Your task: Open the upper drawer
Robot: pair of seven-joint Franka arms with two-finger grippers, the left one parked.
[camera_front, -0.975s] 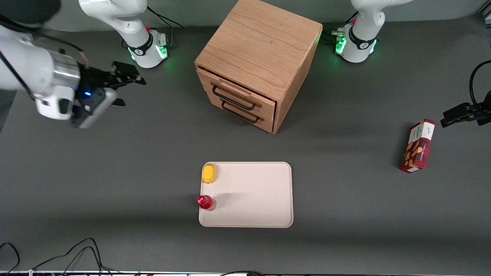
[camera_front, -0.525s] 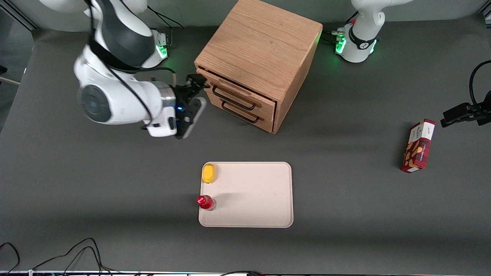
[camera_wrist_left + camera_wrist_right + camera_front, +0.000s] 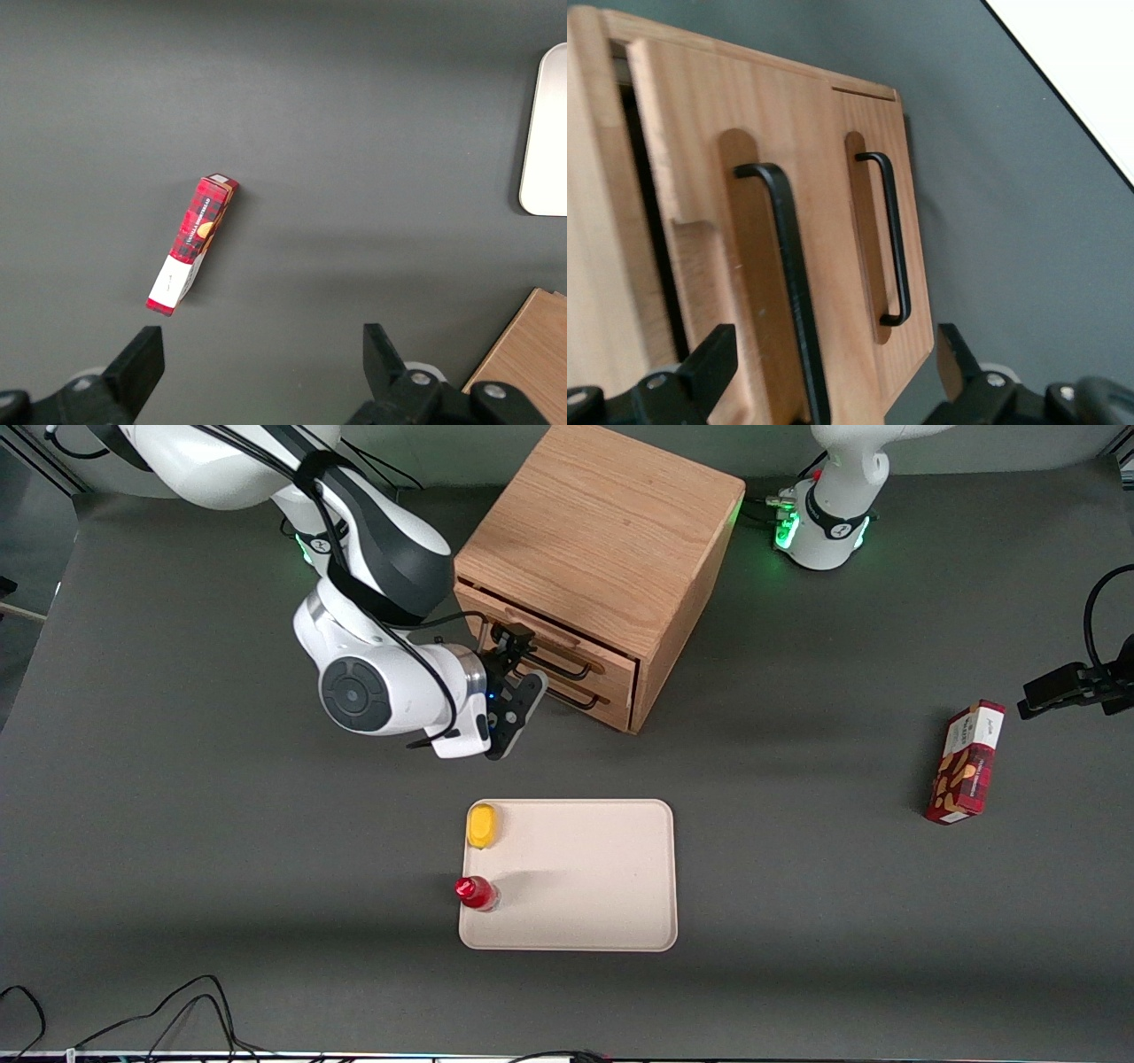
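Within one second the gripper [image 3: 507, 657] had swung in from the working arm's end to the upper drawer [image 3: 554, 642] of the oak cabinet [image 3: 602, 540]. Its jaws stood wide, still short of the black handle [image 3: 788, 292], nothing gripped yet, so closing in seemed next.

No text, label, brand or number can be read. The red box [image 3: 967, 763], lying well apart from the oak cabinet [image 3: 601, 571] toward the parked arm's end of the table, carries printing on its white end [image 3: 174, 280], but the characters cannot be made out.
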